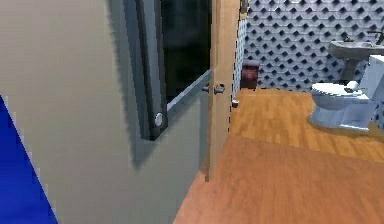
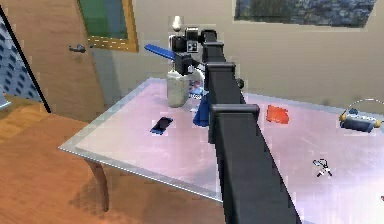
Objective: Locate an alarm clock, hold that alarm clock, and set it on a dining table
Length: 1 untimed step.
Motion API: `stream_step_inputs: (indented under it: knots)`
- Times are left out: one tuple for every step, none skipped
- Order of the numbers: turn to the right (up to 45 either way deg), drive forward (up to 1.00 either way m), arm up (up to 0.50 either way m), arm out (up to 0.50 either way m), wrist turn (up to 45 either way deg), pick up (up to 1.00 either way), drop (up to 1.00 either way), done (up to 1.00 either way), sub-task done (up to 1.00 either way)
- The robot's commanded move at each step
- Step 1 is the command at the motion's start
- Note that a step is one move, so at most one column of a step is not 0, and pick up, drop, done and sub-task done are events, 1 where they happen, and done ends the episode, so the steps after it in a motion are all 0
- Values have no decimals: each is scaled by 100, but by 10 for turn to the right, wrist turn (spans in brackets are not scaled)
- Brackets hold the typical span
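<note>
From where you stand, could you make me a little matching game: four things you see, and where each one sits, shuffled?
Things:
1 toilet
2 flat red thing
3 framed picture
4 door handle

Places:
A lying on the shiny tabletop
B hanging on the plain wall
C on the edge of the open door
D standing on the wooden floor by the patterned wall

Pairs: 1-D, 2-A, 3-B, 4-C
</note>
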Motion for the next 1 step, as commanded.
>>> stream_step_inputs:
  knots:
    - [0, 0, 0, -8, 0, 0, 0, 0, 0]
